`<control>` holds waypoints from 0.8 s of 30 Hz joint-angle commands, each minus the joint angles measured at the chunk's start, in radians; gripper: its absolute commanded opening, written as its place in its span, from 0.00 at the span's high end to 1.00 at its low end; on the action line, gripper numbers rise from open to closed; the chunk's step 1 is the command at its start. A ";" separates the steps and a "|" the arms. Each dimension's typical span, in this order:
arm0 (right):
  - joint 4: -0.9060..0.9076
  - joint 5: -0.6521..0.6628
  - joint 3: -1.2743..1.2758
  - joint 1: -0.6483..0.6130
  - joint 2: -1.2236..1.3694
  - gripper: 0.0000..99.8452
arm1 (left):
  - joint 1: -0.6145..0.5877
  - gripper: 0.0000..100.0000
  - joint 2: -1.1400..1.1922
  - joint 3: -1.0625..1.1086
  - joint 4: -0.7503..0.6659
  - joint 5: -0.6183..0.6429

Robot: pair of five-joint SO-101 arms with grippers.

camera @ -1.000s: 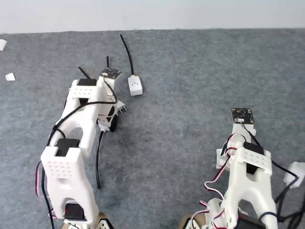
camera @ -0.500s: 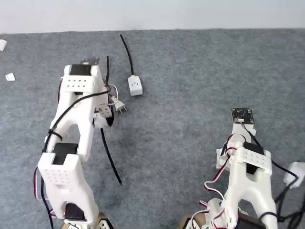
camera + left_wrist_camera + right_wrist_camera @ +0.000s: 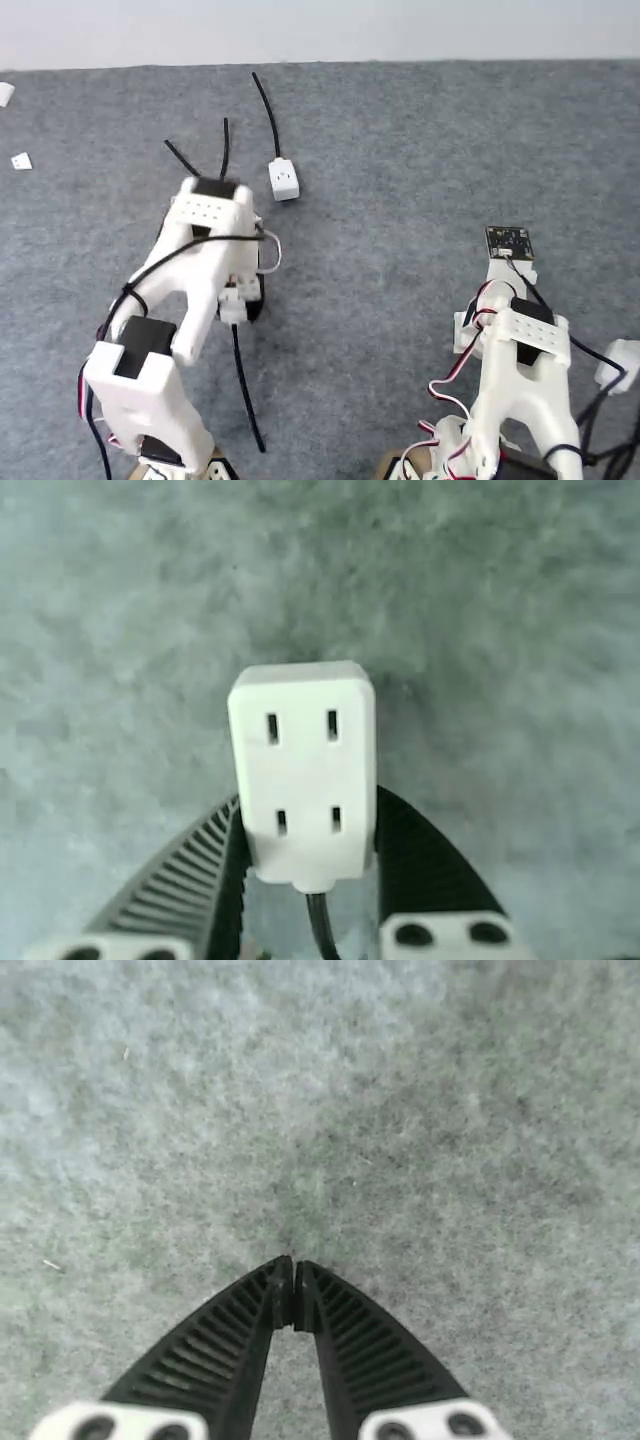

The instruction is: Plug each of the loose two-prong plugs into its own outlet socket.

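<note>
Grey table [image 3: 420, 150]. Over its left-centre, left arm [image 3: 195, 260] bent down; at near right edge, right arm [image 3: 515, 370]. On left gripper [image 3: 307, 802], jaws clamp both sides of white outlet socket [image 3: 300, 745], slots facing wrist camera. From under left arm, black cable [image 3: 245, 390] runs toward near edge. On right gripper [image 3: 293, 1270], jaws closed, tips touching, over table. Beyond left arm, second outlet socket [image 3: 284, 180] lies on table, apart.

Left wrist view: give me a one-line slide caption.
Left gripper, jaws closed on the cord end of a white outlet socket, against grey carpet.
</note>
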 commanded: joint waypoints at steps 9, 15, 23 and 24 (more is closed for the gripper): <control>-0.013 0.014 -0.061 -0.008 0.001 0.99 | 0.025 0.97 -0.055 0.226 -0.381 -0.147; -0.013 0.014 -0.061 -0.008 0.001 0.99 | 0.032 0.79 -0.107 0.269 -0.410 -0.186; -0.013 0.014 -0.060 -0.008 0.001 0.99 | 0.032 0.72 -0.334 0.420 -0.497 -0.163; -0.013 0.014 -0.060 -0.008 0.001 0.99 | 0.032 0.72 -0.385 0.438 -0.493 -0.163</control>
